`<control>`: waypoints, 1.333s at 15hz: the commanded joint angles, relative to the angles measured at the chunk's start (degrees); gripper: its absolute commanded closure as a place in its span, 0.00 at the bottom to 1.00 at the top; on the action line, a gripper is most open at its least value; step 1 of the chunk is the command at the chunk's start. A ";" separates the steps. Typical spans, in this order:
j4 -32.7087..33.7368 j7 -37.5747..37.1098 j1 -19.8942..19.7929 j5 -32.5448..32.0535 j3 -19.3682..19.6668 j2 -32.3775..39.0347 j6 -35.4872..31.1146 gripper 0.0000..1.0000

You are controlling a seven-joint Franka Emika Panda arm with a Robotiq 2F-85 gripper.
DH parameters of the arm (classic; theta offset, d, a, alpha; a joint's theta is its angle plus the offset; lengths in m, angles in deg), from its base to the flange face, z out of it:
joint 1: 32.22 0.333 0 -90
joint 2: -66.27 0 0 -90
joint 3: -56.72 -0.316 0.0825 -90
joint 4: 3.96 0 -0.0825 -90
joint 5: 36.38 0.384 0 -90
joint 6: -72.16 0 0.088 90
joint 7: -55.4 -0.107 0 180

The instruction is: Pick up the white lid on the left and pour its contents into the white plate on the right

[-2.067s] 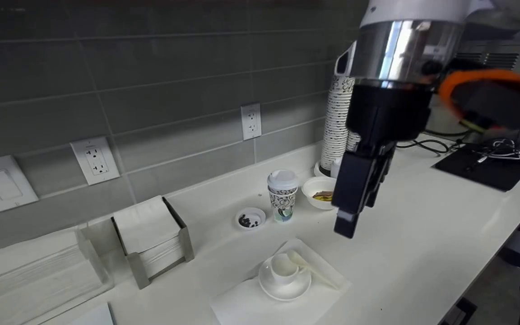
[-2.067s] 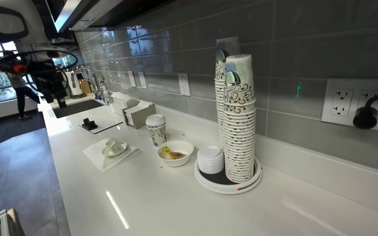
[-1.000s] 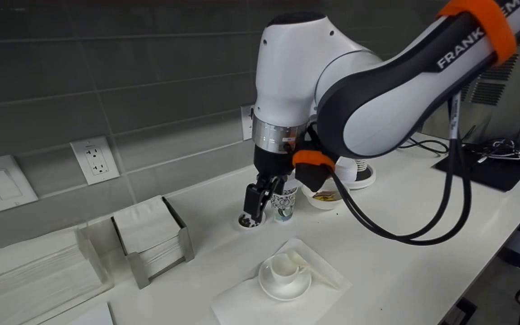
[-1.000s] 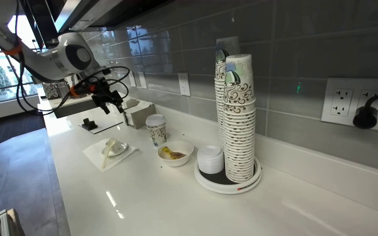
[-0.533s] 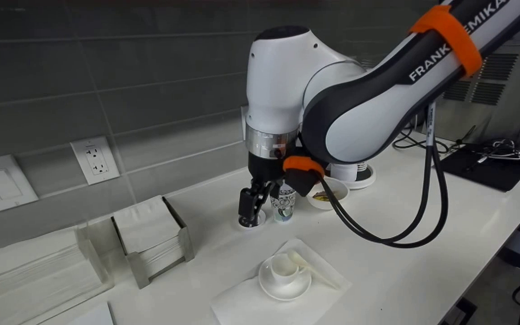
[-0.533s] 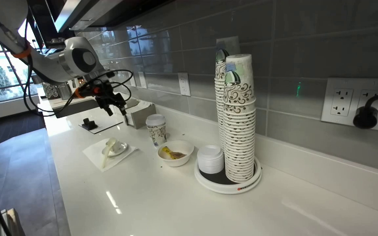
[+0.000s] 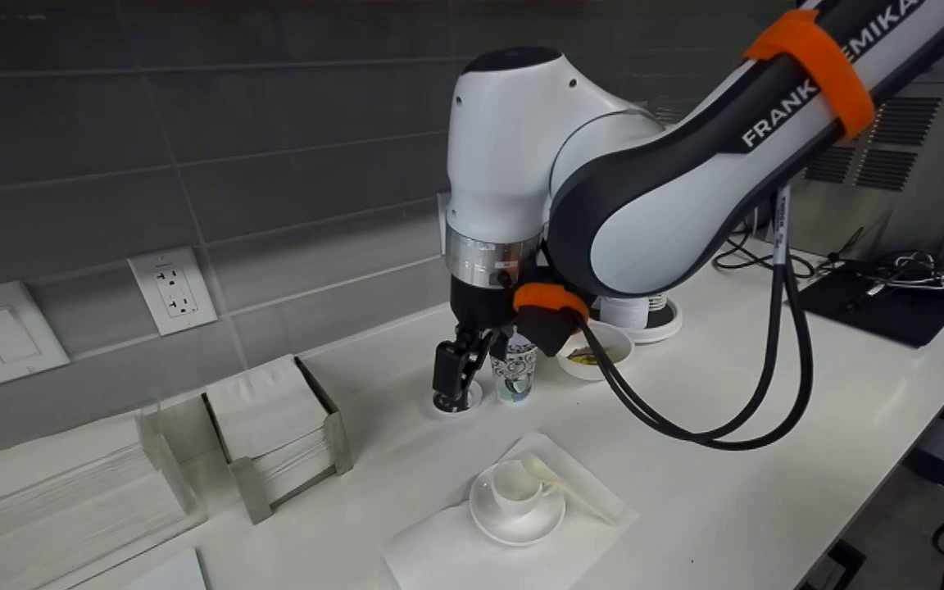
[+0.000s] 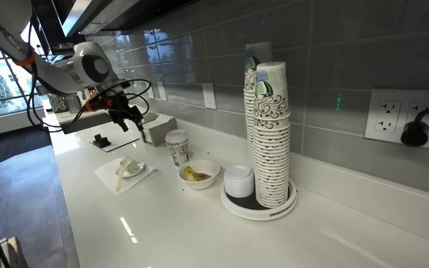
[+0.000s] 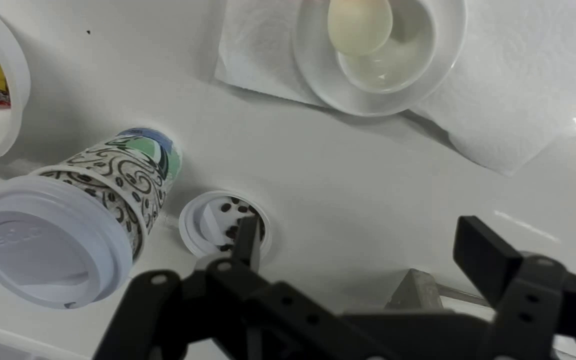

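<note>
Tool state: gripper (image 9: 358, 232) with its two fingers (image 9: 480, 257) spread wide apart; countertop (image 9: 358, 170) shows between them in the wrist view.
White lid (image 9: 211, 225): flat on the countertop, below the gripper and off toward one finger, which hides part of its edge in the wrist view; whether they touch cannot be told.
Lid contents: small dark pieces (image 9: 232, 232), mostly gathered on the side nearest that finger.
Paper cup (image 9: 133, 172): upright beside the gripper, just past the white lid, capped by a domed lid (image 9: 63, 245).
White plate (image 8: 201, 185): farther from the gripper, past the paper cup; it holds a yellow-and-brown item (image 8: 196, 174).
Saucer (image 9: 318, 65): well apart from the gripper, on a napkin (image 9: 518, 90); bears a small white cup (image 9: 408, 62), a spoon (image 9: 359, 25) overlapping its mouth.
Napkin holder (image 8: 159, 133): on the gripper's opposite side from the paper cup.
Cup stacks (image 8: 272, 156): beyond the white plate, on a round base (image 8: 250, 213).
</note>
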 commanded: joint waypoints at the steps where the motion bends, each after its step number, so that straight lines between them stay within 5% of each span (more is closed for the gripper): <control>1: 1.95 -5.74 2.68 -4.50 3.67 2.92 -1.00 0.00; 5: 4.27 -11.64 4.71 -9.25 7.25 7.86 -2.28 0.00; 20: 22.86 -4.94 10.48 -5.73 13.05 26.12 -0.10 0.00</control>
